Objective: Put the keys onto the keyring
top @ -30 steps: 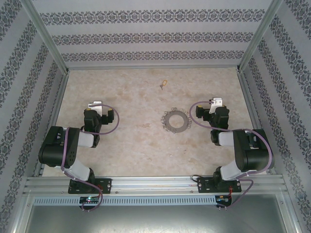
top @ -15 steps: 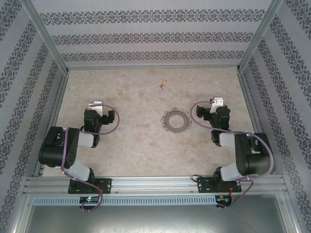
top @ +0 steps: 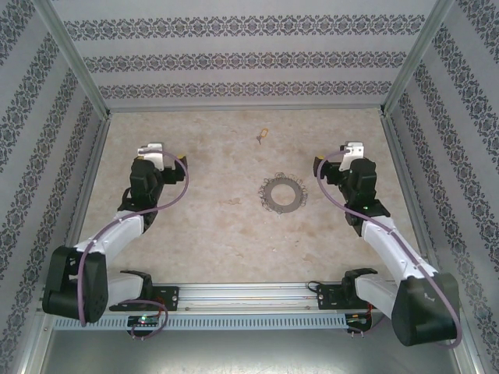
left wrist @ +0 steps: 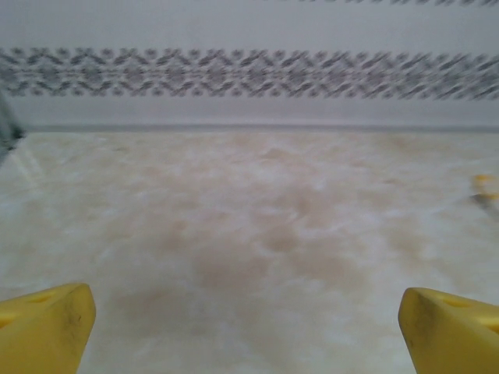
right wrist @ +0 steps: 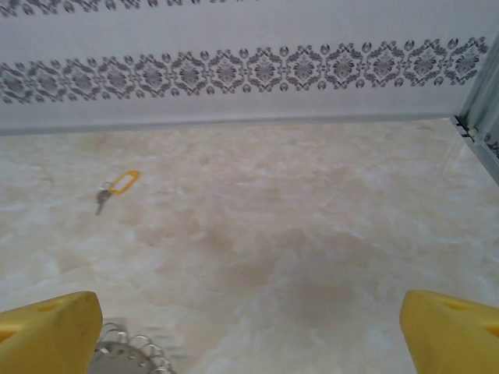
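Right wrist view first: the right tool (right wrist: 249,336) stands spread wide with nothing between its yellow pads (right wrist: 47,331), looking low across the tabletop (right wrist: 327,234). The lacy edge of the keyring (right wrist: 129,354) peeks in just beside the tool's left pad. Farther out and to the left lies the key (right wrist: 117,187), its yellow-orange loop flat on the surface, well apart from the ring.

From the left wrist, the left tool (left wrist: 249,335) is likewise spread and empty over bare tabletop. A yellowish smudge at the right edge of that view is too blurred to name.

From above, the change is plain. A second ago both arms sat folded, elbows bunched near their bases; now the elbows have swung back and outward, and the left tool (top: 164,153) and right tool (top: 335,154) have risen higher over the tabletop (top: 218,234). The jaws have stayed wide throughout. The keyring (top: 281,194) lies in the same spot, between the two arms and nearer the right one. The key (top: 261,137) also has not moved — it sits beyond the ring, toward the patterned back wall (top: 249,58).

My reading: this is the opening move — nothing is grasped or threaded. The right tool looks better placed for the ring. The key is tiny and lies flat, so pinching it off the surface will likely be the fiddly part.
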